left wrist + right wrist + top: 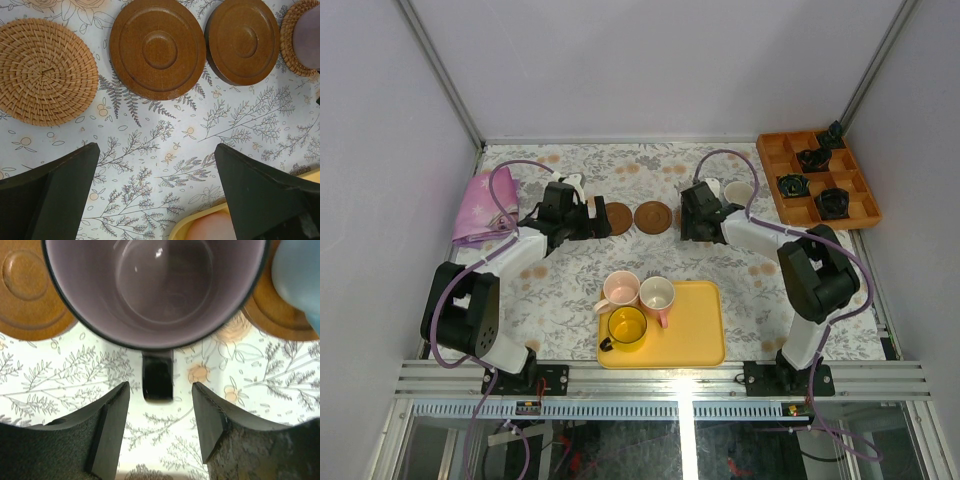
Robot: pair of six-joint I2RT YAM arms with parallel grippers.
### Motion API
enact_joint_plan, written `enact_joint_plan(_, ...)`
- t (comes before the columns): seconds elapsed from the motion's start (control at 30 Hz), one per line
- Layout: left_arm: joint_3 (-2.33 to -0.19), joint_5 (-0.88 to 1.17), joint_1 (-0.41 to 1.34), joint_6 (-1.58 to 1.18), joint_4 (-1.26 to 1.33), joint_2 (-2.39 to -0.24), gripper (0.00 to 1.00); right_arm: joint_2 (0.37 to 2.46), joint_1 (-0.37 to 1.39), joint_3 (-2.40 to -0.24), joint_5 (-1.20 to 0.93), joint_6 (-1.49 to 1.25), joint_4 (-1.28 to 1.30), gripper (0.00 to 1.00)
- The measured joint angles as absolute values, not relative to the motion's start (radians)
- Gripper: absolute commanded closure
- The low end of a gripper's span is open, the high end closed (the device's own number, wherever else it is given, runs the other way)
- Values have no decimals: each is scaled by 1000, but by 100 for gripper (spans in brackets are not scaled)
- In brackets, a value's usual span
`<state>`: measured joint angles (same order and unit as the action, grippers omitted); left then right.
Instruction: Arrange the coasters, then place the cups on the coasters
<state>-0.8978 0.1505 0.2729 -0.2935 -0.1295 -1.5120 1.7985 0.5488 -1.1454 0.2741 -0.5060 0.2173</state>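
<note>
At the far left of the worktop (pixel 570 280) lay a pink cloth (pixel 478 205). Next came my left hand (pixel 156 147). It hung over the flowery worktop with its fingers spread wide and nothing between them.

Just past those fingers lay a light woven coaster (pixel 45 70). To its right were a brown coaster (pixel 157 47) and a second brown coaster (pixel 243 40), side by side.

Nearer to me sat the yellow tray (pixel 705 340). On it were the yellow cup (pixel 627 327), the pale pink cup (pixel 620 290) and the pink cup with white inside (pixel 657 295).

Further right was another woven coaster (pixel 289 45), with the grey-purple cup (pixel 155 285) standing on it. My right hand (pixel 160 390) was low at that cup (the handle pointed straight at my camera). Its fingers were parted, one on each side of the black handle (pixel 158 375). There was a gap on both sides, so it held nothing.

Just right of that, the light blue cup (pixel 300 275) sat on a third brown coaster (pixel 280 315), as far as I could tell. In the far right corner stood the orange box (pixel 775 165) with small black things (pixel 833 203) in it.
</note>
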Motion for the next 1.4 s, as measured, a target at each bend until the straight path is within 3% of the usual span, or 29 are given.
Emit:
enact_joint_plan(0.4, -898, 150, 273, -294, -130, -1510, 0, 1586, 604, -1066, 266, -535, 270, 38)
enact_joint_plan(0.53, -897, 150, 273, -294, -131, -1496, 0, 1499, 700, -1036, 253, -523, 297, 22)
enact_joint_plan(0.6, -897, 150, 273, -294, -131, -1485, 0, 1445, 763, -1010, 239, -513, 311, 3)
enact_joint_plan(0.63, -897, 150, 273, -294, -131, -1479, 0, 1415, 796, -995, 231, -507, 323, 0)
enact_joint_plan(1.0, -888, 162, 273, -294, -132, -1463, 0, 1113, 969, -872, 201, -540, 472, 1)
enact_joint_plan(1.4, -888, 179, 273, -295, -136, -1458, 0, 1180, 1086, -838, 158, -545, 484, 1)
